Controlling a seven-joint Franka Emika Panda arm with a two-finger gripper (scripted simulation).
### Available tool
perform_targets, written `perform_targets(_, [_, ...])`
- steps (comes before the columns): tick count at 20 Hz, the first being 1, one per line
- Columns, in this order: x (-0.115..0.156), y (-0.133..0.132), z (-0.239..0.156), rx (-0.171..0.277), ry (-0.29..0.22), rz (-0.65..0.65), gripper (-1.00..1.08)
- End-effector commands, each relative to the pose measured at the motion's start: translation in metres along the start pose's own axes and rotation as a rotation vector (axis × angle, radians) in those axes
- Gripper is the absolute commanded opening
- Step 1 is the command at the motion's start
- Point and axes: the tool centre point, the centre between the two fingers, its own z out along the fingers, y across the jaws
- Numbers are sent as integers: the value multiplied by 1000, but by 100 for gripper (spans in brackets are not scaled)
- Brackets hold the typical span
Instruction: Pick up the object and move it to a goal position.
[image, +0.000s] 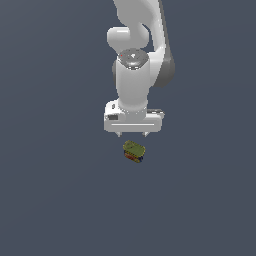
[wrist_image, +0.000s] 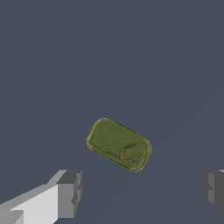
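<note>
Pincer (image: 133, 134): spread wide, holding nothing, fingers (wrist_image: 69, 193) apart.
Object (image: 134, 151): olive-topped block on the grey tabletop (image: 55, 190), just below the pincer, lying askew to its fingers.

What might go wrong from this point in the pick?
1. The object lies skewed to the line between the open gripper fingers, and off that line in the wrist view, so closing may catch a corner and twist it.
2. It is narrower than the gripper, so a slightly off-centre descent could push it aside.
</note>
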Motion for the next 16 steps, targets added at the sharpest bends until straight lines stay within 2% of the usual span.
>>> perform_targets(1, [0,0,0,0,0,0,100])
perform_targets(10, [-10,-24,10,-4,-29,-49,100])
perform_targets(16, [-10,-25,10,-4,-30,-55,100])
